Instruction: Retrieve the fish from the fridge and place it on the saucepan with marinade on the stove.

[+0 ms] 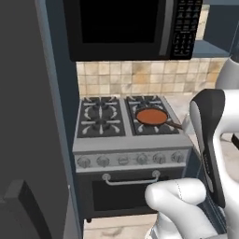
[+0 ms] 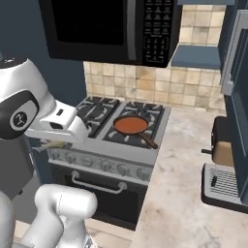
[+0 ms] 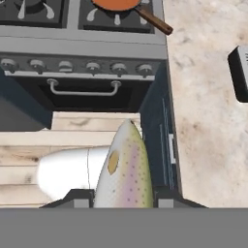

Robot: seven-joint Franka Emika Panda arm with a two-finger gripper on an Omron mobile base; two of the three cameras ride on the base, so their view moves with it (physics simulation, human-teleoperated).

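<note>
Holding the fish (image 3: 125, 169) tight in the closed gripper (image 3: 124, 197), out of the fridge, above the floor before the stove (image 3: 82, 48); still needs lifting onto the marinade (image 1: 151, 116) in the saucepan (image 2: 131, 126).

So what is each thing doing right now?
Fish: held in the shut gripper, not at the pan yet.
Saucepan: on the stove's front right burner, marinade inside, no fish.
Oven door: shut.
Microwave: door shut.
</note>
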